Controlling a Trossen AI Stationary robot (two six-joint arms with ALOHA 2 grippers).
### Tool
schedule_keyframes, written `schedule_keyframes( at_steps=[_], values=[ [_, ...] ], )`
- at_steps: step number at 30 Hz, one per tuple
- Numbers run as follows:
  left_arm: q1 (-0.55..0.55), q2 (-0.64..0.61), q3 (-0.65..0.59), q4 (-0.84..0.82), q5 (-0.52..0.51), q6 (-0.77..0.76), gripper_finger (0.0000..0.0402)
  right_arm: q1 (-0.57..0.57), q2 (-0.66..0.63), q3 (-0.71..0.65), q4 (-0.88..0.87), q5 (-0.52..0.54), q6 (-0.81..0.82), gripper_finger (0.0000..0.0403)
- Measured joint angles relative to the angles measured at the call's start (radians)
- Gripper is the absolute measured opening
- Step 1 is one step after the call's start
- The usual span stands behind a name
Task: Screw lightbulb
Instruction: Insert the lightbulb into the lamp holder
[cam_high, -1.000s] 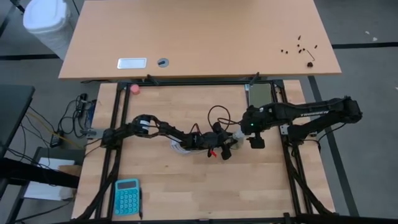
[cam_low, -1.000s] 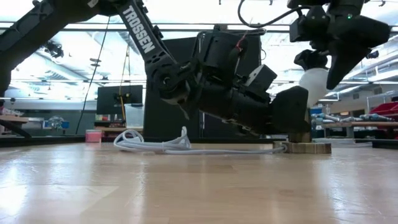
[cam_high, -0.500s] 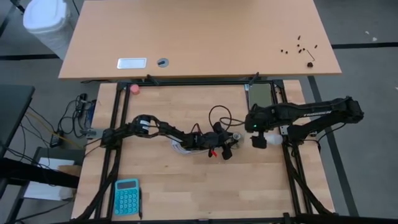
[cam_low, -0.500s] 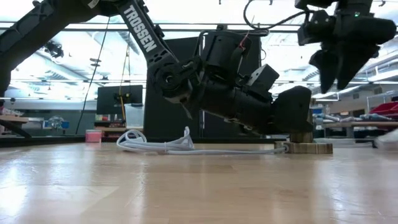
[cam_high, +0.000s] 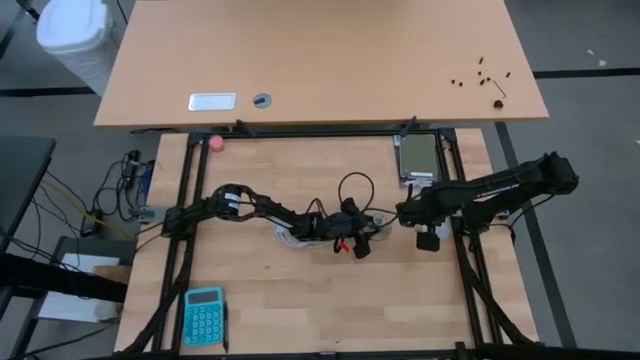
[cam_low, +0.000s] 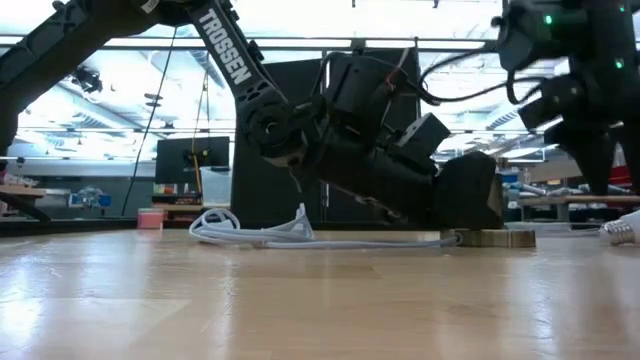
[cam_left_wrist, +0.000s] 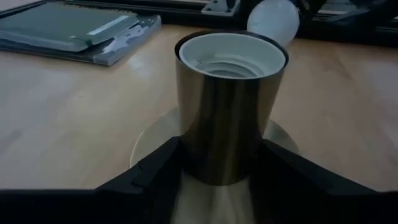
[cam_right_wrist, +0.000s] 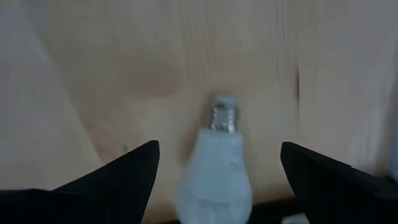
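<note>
The lightbulb (cam_right_wrist: 217, 168) lies on its side on the wooden table, silvery screw base (cam_right_wrist: 222, 117) pointing away from its globe. It also shows at the low view's right edge (cam_low: 622, 230) and behind the socket (cam_left_wrist: 273, 17). My right gripper (cam_right_wrist: 219, 186) hangs open above it, pointing down, a finger on each side and touching nothing; in the high view (cam_high: 430, 240) it covers the bulb. The brass socket (cam_left_wrist: 227, 106) stands upright on its round base disc (cam_high: 378, 218), open end up. My left gripper (cam_high: 365, 235) is around it. My left gripper has the socket's brass cylinder low down, near the base disc (cam_left_wrist: 186, 155), between its two fingers (cam_left_wrist: 155, 174). The fingers come nearly level, slanting slightly down, from the table's left. The socket stands upright with its disc on the table.
The socket's white cord (cam_low: 260, 232) lies coiled on the table left of the socket. A flat grey device (cam_high: 418, 155) sits at the far right. A turquoise calculator (cam_high: 204, 315) lies near left, and a pink cylinder (cam_high: 217, 142) far left.
The lightbulb, which was up at the socket's top a second ago, has dropped to the table on the socket's right and lies on its side. My right gripper has gone toward the table's right edge and down over the bulb, rolling as it went, still open.
</note>
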Motion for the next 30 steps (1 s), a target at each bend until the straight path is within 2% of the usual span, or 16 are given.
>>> schedule_keyframes(
  at_steps=[10,16,22,30],
  values=[
    [-0.005,0.000,0.002,-0.010,0.041,-0.005,0.0221,0.030,0.000,-0.069,0.032,-0.079,0.192,0.0347],
    [-0.005,-0.002,0.002,-0.010,0.044,-0.001,0.0221,0.075,0.000,-0.110,0.099,-0.045,0.290,0.0347],
    [-0.005,-0.023,0.000,-0.059,0.058,0.000,0.0221,0.094,0.000,-0.153,0.148,-0.038,0.310,0.0344],
    [-0.012,-0.027,0.003,-0.104,0.073,0.003,0.0221,0.094,0.002,-0.232,0.177,-0.059,0.320,0.0280]
  ],
)
